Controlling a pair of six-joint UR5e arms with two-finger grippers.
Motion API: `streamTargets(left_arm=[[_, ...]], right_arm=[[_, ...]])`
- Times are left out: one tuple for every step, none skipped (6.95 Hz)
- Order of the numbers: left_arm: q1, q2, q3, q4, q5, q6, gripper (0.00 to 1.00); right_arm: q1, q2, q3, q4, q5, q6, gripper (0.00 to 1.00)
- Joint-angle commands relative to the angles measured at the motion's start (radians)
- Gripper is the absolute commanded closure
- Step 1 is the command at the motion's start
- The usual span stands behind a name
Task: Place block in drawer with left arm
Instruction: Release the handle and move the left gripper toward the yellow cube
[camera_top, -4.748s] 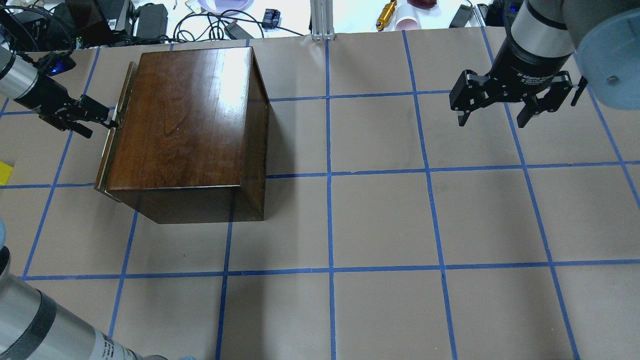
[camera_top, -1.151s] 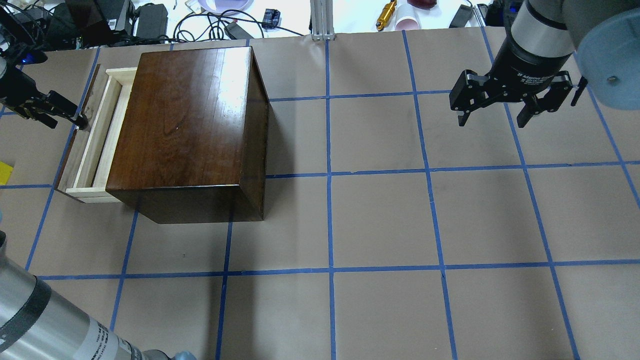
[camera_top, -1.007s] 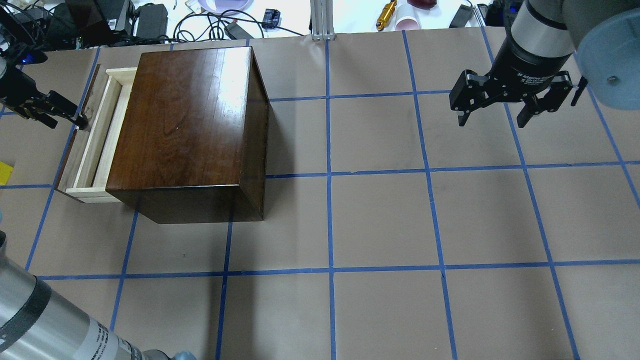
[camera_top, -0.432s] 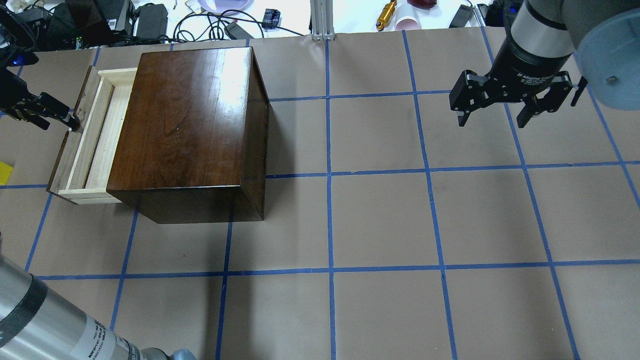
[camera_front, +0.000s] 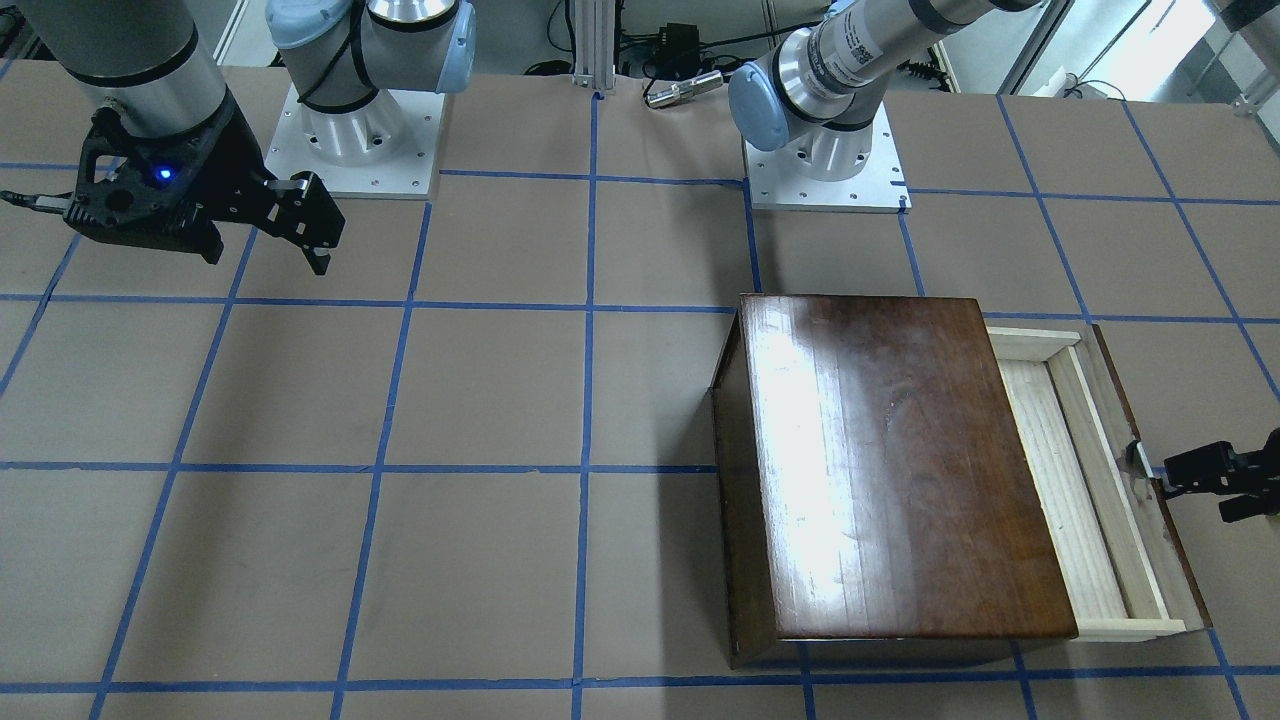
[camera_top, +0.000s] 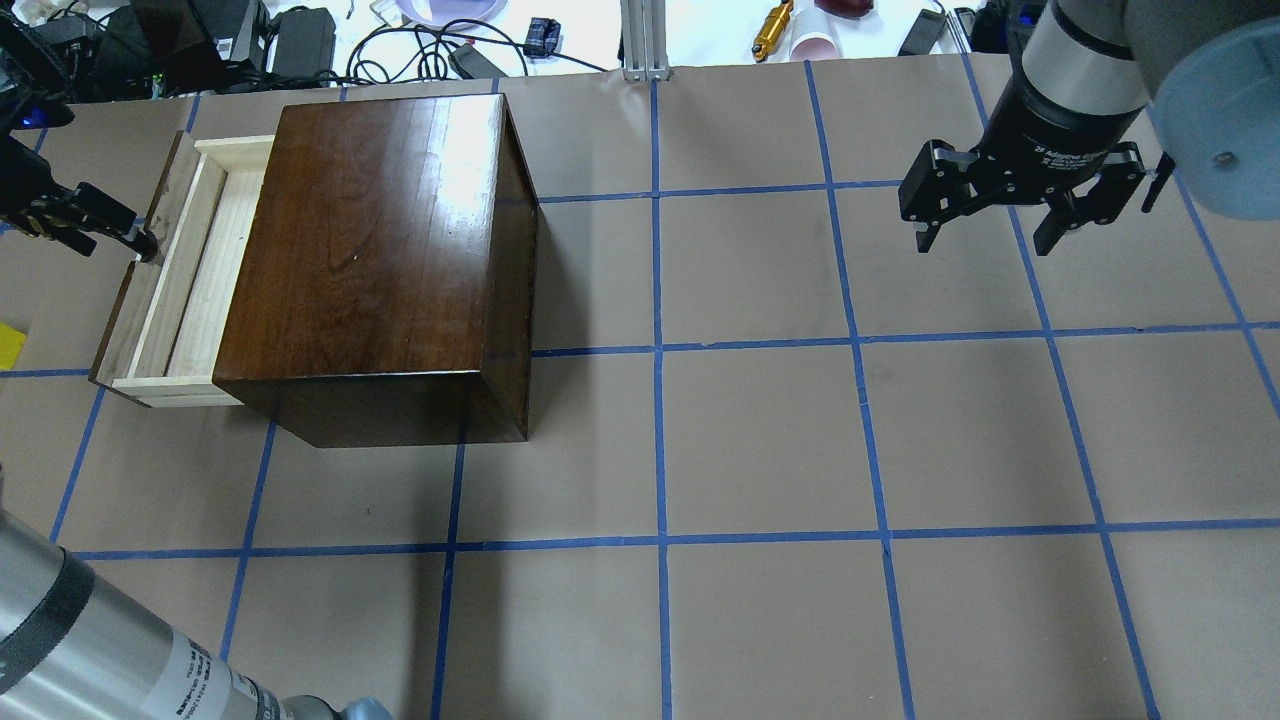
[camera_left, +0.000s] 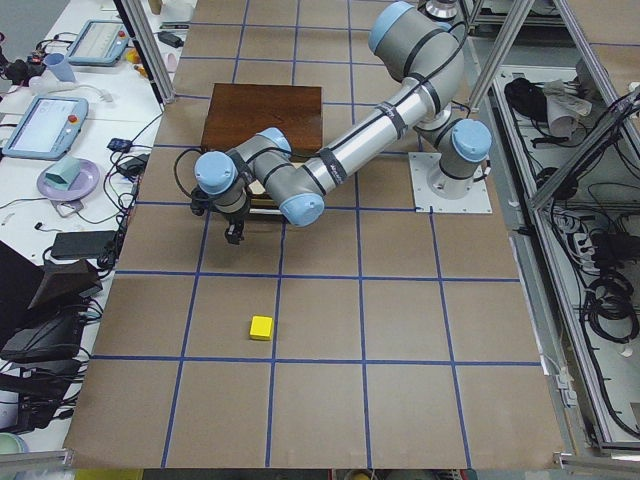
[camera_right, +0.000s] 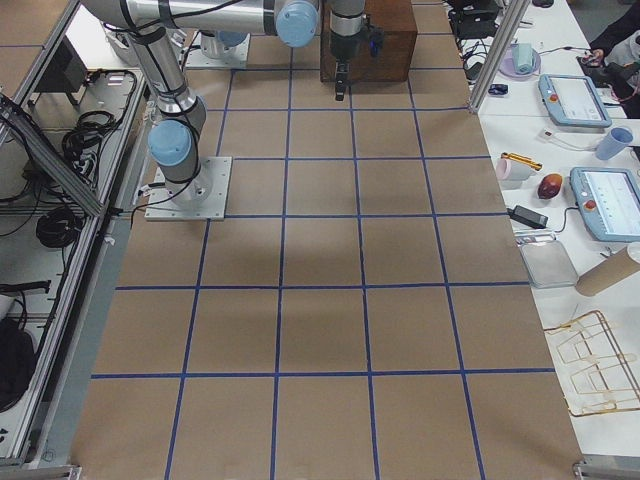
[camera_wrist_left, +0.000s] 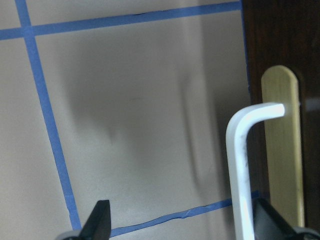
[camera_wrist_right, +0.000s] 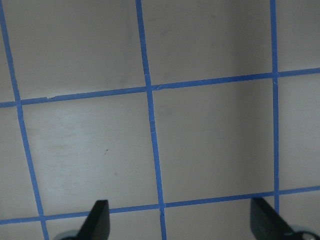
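The left gripper (camera_wrist_left: 180, 222), jaws apart around the pull (camera_wrist_left: 239, 150) of the part-open drawer (camera_top: 165, 275), could snag it backing off crooked toward the block (camera_left: 261, 327) lying well away; the right gripper (camera_top: 985, 240) hangs idle, jaws apart.

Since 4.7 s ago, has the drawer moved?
Yes. The drawer slid out toward the overhead view's left, away from the wooden box, which stayed put.

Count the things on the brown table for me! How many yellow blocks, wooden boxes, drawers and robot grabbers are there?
yellow block: 1
wooden box: 1
drawer: 1
grippers: 2, the left gripper and the right gripper
Total: 5
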Motion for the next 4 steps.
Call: streamTargets(left_arm=[[0.0,0.015,0.0,0.0,0.003,-0.015,0.0],[0.002,0.035,0.001,-0.006,0.005,-0.043,0.0],[0.027,0.041,0.006,-0.006,0.005,-0.07,0.0],[0.064,0.035,0.035,0.003,0.026,-0.078,0.0]], right_arm=[[0.0,0.0,0.0,0.0,0.0,0.0,0.0],[0.0,0.0,0.0,0.0,0.0,0.0,0.0],[-0.002,0.0,0.0,0.0,0.0,0.0,0.0],[0.0,0.0,0.0,0.0,0.0,0.0,0.0]])
